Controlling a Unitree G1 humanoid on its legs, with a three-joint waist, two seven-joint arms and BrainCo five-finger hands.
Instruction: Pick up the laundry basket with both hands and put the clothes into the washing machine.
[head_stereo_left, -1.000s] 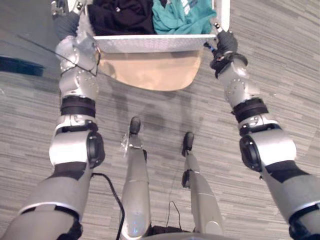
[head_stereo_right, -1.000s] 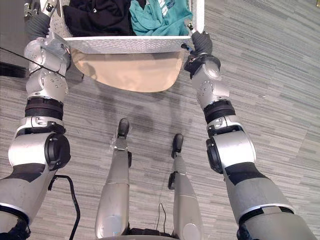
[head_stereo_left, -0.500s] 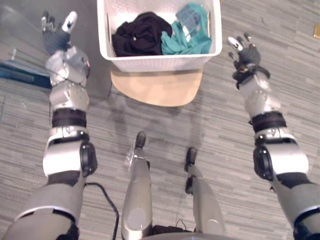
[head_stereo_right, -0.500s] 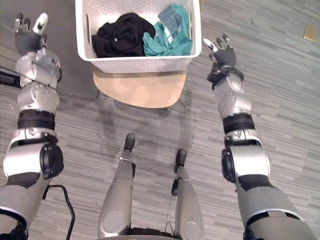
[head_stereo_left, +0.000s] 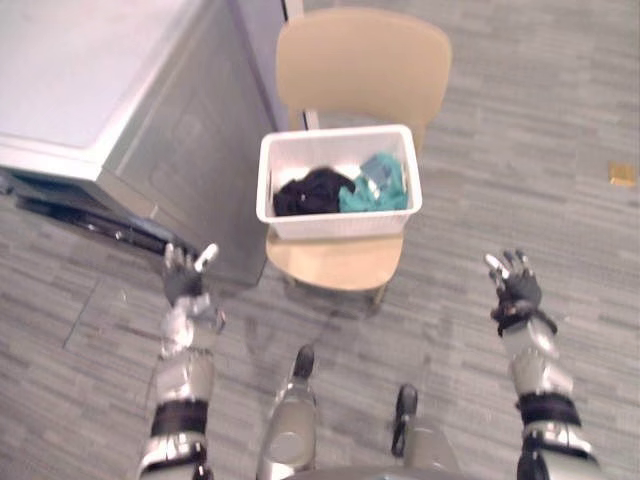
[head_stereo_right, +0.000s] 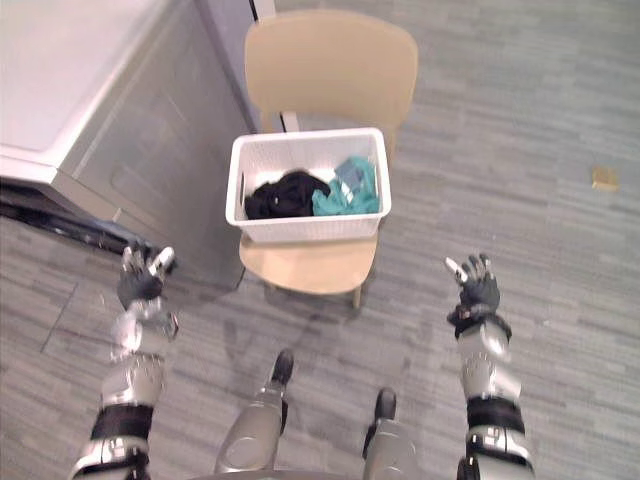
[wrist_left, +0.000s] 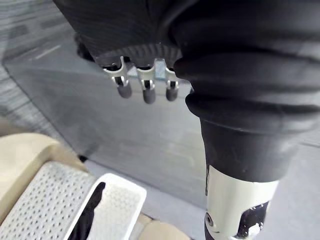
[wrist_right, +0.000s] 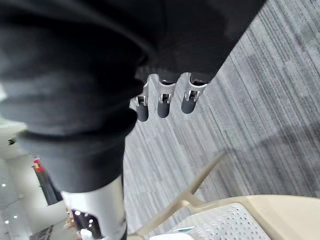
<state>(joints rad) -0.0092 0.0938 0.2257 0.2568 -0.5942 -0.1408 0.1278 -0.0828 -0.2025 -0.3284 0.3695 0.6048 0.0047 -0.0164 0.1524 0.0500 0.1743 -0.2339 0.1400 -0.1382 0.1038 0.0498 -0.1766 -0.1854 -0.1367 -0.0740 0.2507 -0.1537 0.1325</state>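
Plastic, white and pierced with small holes, forms the rectangular laundry basket (head_stereo_left: 335, 226), which has rounded corners and a thick rim. It sits on the seat of a tan chair (head_stereo_left: 362, 70) with a smooth, curved back and pale slanted legs. Inside lie two crumpled garments side by side: a black garment (head_stereo_left: 308, 192) toward the robot's left and a teal garment (head_stereo_left: 380, 187) toward its right.

Just beside the chair, on the robot's left, stands the washing machine (head_stereo_left: 90, 90), a boxy grey unit with a flat, pale top and smooth side panels.

The floor (head_stereo_left: 520, 120) is grey with fine streaks running across in plank-like bands. A small tan square piece (head_stereo_left: 622, 175) lies on it, well apart to the right.

The left hand (head_stereo_left: 183, 285) and the right hand (head_stereo_left: 518, 292) are raised on either side of the chair, well apart from the basket. Both have their fingers straight and spread, holding nothing.
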